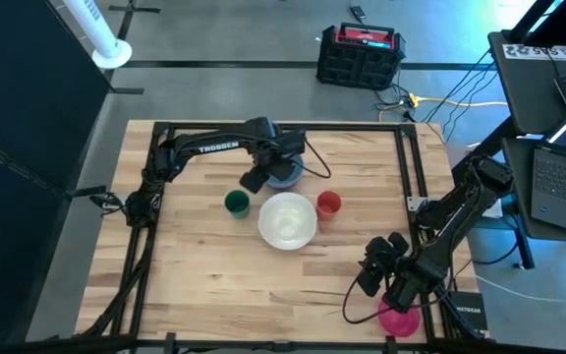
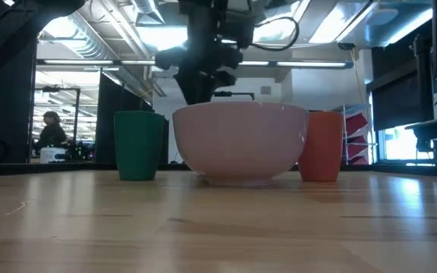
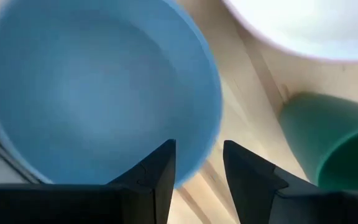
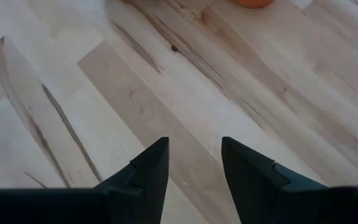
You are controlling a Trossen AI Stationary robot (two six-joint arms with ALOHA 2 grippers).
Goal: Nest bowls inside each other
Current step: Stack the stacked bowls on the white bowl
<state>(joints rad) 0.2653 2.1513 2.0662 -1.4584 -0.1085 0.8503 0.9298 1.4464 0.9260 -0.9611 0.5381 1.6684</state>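
Note:
A light blue bowl (image 3: 98,87) stands on the table's far middle, and shows in the high view as the blue bowl (image 1: 289,180), partly under my left arm. My left gripper (image 3: 197,171) hangs over it, pointing down and open, with one finger over the bowl's inside and one outside its rim. A white bowl (image 1: 287,220) sits just nearer, pale pink in the low view (image 2: 241,144). A magenta bowl (image 1: 399,321) lies at the near right edge, half hidden by my right arm. My right gripper (image 4: 194,168) is open over bare wood.
A green cup (image 1: 236,203) stands left of the white bowl and a red cup (image 1: 328,204) right of it, both close by. Black frame rails (image 1: 403,167) run along the table's sides. The near left of the table (image 1: 204,285) is bare wood.

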